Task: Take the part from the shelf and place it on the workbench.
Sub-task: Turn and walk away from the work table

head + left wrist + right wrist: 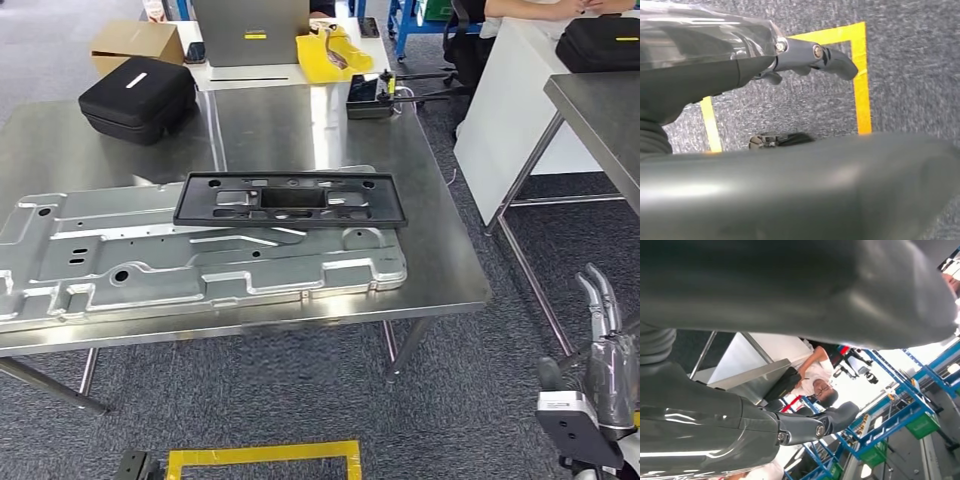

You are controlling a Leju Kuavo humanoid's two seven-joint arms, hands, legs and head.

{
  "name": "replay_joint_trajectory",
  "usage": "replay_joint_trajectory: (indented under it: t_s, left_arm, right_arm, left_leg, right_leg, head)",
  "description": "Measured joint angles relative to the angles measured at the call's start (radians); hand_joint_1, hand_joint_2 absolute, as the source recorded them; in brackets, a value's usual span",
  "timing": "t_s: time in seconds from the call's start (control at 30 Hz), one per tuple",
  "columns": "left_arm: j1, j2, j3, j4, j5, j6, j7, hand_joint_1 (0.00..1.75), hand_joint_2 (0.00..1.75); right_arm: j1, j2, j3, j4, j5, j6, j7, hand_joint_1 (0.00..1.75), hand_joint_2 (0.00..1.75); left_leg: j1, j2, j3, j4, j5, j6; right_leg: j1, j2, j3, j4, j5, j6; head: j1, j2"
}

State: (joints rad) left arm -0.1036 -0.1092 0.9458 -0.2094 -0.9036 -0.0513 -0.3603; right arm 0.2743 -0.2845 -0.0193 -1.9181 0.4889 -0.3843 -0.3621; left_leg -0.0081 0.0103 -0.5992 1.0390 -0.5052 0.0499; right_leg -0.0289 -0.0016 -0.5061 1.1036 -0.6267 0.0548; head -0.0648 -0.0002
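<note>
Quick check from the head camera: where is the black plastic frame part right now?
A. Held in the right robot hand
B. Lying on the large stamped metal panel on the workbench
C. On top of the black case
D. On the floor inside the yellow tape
B: the black frame part lies flat on the stamped metal panel on the workbench, with no robot hand touching it.

Surface (423, 250): bare brushed steel, silver-grey, with pale reflections. Large stamped panel (151, 262): matte light silver. Frame part (289, 200) lying on the panel: flat black. Zip case (137, 97): black with one short white stripe. Cardboard box (136, 42): tan. Bag (330, 55) at the far edge: bright yellow. Floor carpet (468, 400): speckled dark grey, marked with yellow tape (263, 458) in a rectangular outline. Right hand (604, 345): silver-grey fingers. Left hand (817, 57): dark grey.
</note>
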Motion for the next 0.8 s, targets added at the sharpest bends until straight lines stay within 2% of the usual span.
replay_joint_trajectory:
  t_s: [0.03, 0.07, 0.17, 0.2, 0.23, 0.27, 0.3, 0.33, 0.37, 0.4, 0.43, 0.47, 0.5, 0.53, 0.57, 0.6, 0.67, 0.7, 0.73, 0.8]
  left_arm:
    - [0.0, 0.0, 0.001, 0.0, 0.002, 0.0, -0.001, 0.0, 0.0]
    - [0.0, 0.001, 0.002, 0.0, 0.003, 0.001, -0.003, 0.0, 0.0]
    - [0.005, 0.002, 0.008, 0.0, 0.007, 0.007, -0.008, 0.0, 0.0]
    - [0.007, 0.003, 0.01, 0.0, 0.007, 0.009, -0.009, 0.0, 0.0]
    - [0.009, 0.004, 0.012, 0.0, 0.008, 0.01, -0.01, 0.0, 0.0]
    - [0.009, 0.004, 0.014, 0.0, 0.008, 0.011, -0.011, 0.0, 0.0]
    - [0.01, 0.004, 0.014, 0.0, 0.009, 0.011, -0.011, 0.0, 0.0]
    - [0.01, 0.004, 0.015, 0.0, 0.01, 0.012, -0.012, 0.0, 0.0]
    - [0.01, 0.004, 0.016, 0.0, 0.01, 0.012, -0.013, 0.0, 0.0]
    - [0.01, 0.004, 0.017, 0.0, 0.011, 0.012, -0.013, 0.0, 0.0]
    - [0.01, 0.004, 0.017, 0.0, 0.011, 0.012, -0.014, 0.0, 0.0]
    - [0.011, 0.004, 0.018, 0.0, 0.012, 0.013, -0.015, 0.0, 0.0]
    - [0.01, 0.005, 0.019, 0.0, 0.013, 0.014, -0.015, 0.0, 0.0]
    - [0.01, 0.006, 0.02, 0.0, 0.015, 0.014, -0.016, 0.0, 0.0]
    - [0.009, 0.007, 0.021, 0.0, 0.016, 0.015, -0.017, 0.0, 0.0]
    - [0.009, 0.008, 0.023, 0.0, 0.018, 0.016, -0.018, 0.0, 0.0]
    - [0.01, 0.008, 0.026, 0.0, 0.019, 0.019, -0.018, 0.0, 0.0]
    - [0.01, 0.008, 0.027, 0.0, 0.02, 0.02, -0.019, 0.0, 0.0]
    - [0.011, 0.008, 0.027, 0.0, 0.02, 0.021, -0.019, 0.0, 0.0]
    - [0.012, 0.008, 0.029, 0.0, 0.02, 0.021, -0.021, 0.0, 0.0]
  right_arm:
    - [0.005, 0.004, 0.0, 0.0, 0.0, 0.0, -0.002, 0.0, 0.0]
    - [0.011, 0.008, 0.0, 0.0, -0.002, 0.0, -0.005, 0.0, 0.0]
    - [0.037, 0.028, 0.001, -0.001, -0.012, 0.0, -0.017, 0.0, 0.0]
    - [0.045, 0.035, 0.002, 0.0, -0.016, 0.0, -0.02, 0.0, 0.0]
    - [0.052, 0.042, 0.002, 0.0, -0.018, 0.0, -0.023, 0.0, 0.0]
    - [0.059, 0.049, 0.003, 0.0, -0.02, 0.001, -0.025, 0.0, 0.0]
    - [0.066, 0.055, 0.003, 0.0, -0.023, 0.002, -0.027, 0.0, 0.0]
    - [0.072, 0.06, 0.004, 0.0, -0.027, 0.006, -0.028, 0.0, 0.0]
    - [0.078, 0.067, 0.004, 0.001, -0.034, 0.011, -0.029, 0.0, 0.0]
    - [0.085, 0.075, 0.004, 0.002, -0.041, 0.018, -0.029, 0.0, 0.0]
    - [0.092, 0.083, 0.005, 0.005, -0.049, 0.025, -0.031, 0.0, 0.0]
    - [0.099, 0.092, 0.005, 0.008, -0.056, 0.03, -0.034, 0.0, 0.0]
    - [0.106, 0.101, 0.006, 0.011, -0.064, 0.034, -0.038, 0.0, 0.0]
    - [0.111, 0.109, 0.006, 0.015, -0.072, 0.036, -0.043, 0.0, 0.0]
    - [0.115, 0.118, 0.006, 0.018, -0.081, 0.038, -0.048, 0.0, 0.0]
    - [0.119, 0.126, 0.006, 0.021, -0.089, 0.041, -0.053, 0.0, 0.0]
    - [0.127, 0.14, 0.007, 0.029, -0.101, 0.047, -0.06, 0.0, 0.0]
    - [0.131, 0.144, 0.006, 0.032, -0.106, 0.051, -0.061, 0.0, 0.0]
    - [0.134, 0.148, 0.006, 0.036, -0.112, 0.056, -0.062, 0.0, 0.0]
    - [0.138, 0.158, 0.002, 0.047, -0.129, 0.072, -0.064, 0.0, 0.0]
  left_leg:
    - [-0.001, -0.001, -0.007, 0.008, 0.003, -0.005]
    - [-0.002, -0.001, -0.013, 0.014, 0.007, -0.01]
    - [-0.002, -0.005, -0.021, 0.018, 0.016, -0.028]
    - [-0.001, -0.007, -0.026, 0.027, -0.001, -0.035]
    - [0.001, -0.008, -0.033, 0.051, -0.035, -0.042]
    - [0.004, -0.009, -0.042, 0.091, -0.085, -0.049]
    - [0.006, -0.009, -0.051, 0.146, -0.136, -0.055]
    - [0.008, -0.009, -0.059, 0.205, -0.174, -0.059]
    - [0.01, -0.009, -0.057, 0.25, -0.189, -0.06]
    - [0.01, -0.009, -0.045, 0.268, -0.181, -0.06]
    - [0.01, -0.009, -0.016, 0.251, -0.156, -0.058]
    - [0.01, -0.009, 0.029, 0.2, -0.126, -0.053]
    - [0.008, -0.011, 0.084, 0.126, -0.106, -0.046]
    - [0.005, -0.012, 0.14, 0.043, -0.099, -0.038]
    - [0.001, -0.014, 0.181, -0.022, -0.102, -0.031]
    - [-0.002, -0.015, 0.205, -0.063, -0.108, -0.025]
    - [-0.004, -0.014, 0.207, -0.088, -0.105, -0.017]
    - [-0.003, -0.011, 0.199, -0.09, -0.098, -0.011]
    - [-0.001, -0.008, 0.189, -0.093, -0.088, -0.005]
    - [-0.001, -0.002, 0.165, -0.094, -0.068, 0.004]
  right_leg:
    - [0.001, 0.001, 0.029, -0.051, 0.013, -0.003]
    - [0.002, 0.003, 0.043, -0.079, 0.015, -0.008]
    - [0.003, 0.002, 0.031, -0.083, 0.024, -0.03]
    - [0.002, 0.0, 0.023, -0.083, 0.033, -0.041]
    - [0.0, -0.002, 0.011, -0.084, 0.042, -0.051]
    - [0.0, -0.004, -0.003, -0.084, 0.052, -0.057]
    - [0.0, -0.005, -0.017, -0.083, 0.062, -0.06]
    - [0.0, -0.006, -0.032, -0.082, 0.073, -0.061]
    - [0.001, -0.007, -0.047, -0.08, 0.083, -0.06]
    - [0.002, -0.009, -0.061, -0.079, 0.093, -0.059]
    - [0.002, -0.011, -0.074, -0.078, 0.102, -0.058]
    - [0.003, -0.012, -0.085, -0.077, 0.111, -0.056]
    - [0.004, -0.012, -0.093, -0.076, 0.12, -0.053]
    - [0.006, -0.012, -0.099, -0.076, 0.128, -0.049]
    - [0.006, -0.013, -0.104, -0.076, 0.137, -0.045]
    - [0.006, -0.013, -0.108, -0.077, 0.147, -0.039]
    - [0.005, -0.013, -0.116, -0.078, 0.162, -0.027]
    - [0.004, -0.011, -0.121, -0.073, 0.154, -0.023]
    - [0.005, -0.009, -0.13, -0.055, 0.126, -0.021]
    - [0.005, -0.005, -0.157, 0.036, 0.033, -0.018]
  head:
    - [0.0, 0.0]
    - [-0.001, 0.0]
    - [-0.002, 0.0]
    - [-0.002, 0.0]
    - [-0.003, 0.0]
    - [-0.004, 0.0]
    - [-0.004, 0.0]
    - [-0.004, 0.0]
    - [-0.004, 0.0]
    - [-0.004, 0.0]
    - [-0.004, 0.0]
    - [-0.004, 0.0]
    - [-0.004, 0.0]
    - [-0.004, 0.0]
    - [-0.004, 0.0]
    - [-0.004, 0.0]
    - [-0.004, 0.0]
    - [-0.004, 0.0]
    - [-0.004, 0.0]
    - [-0.003, 0.0]
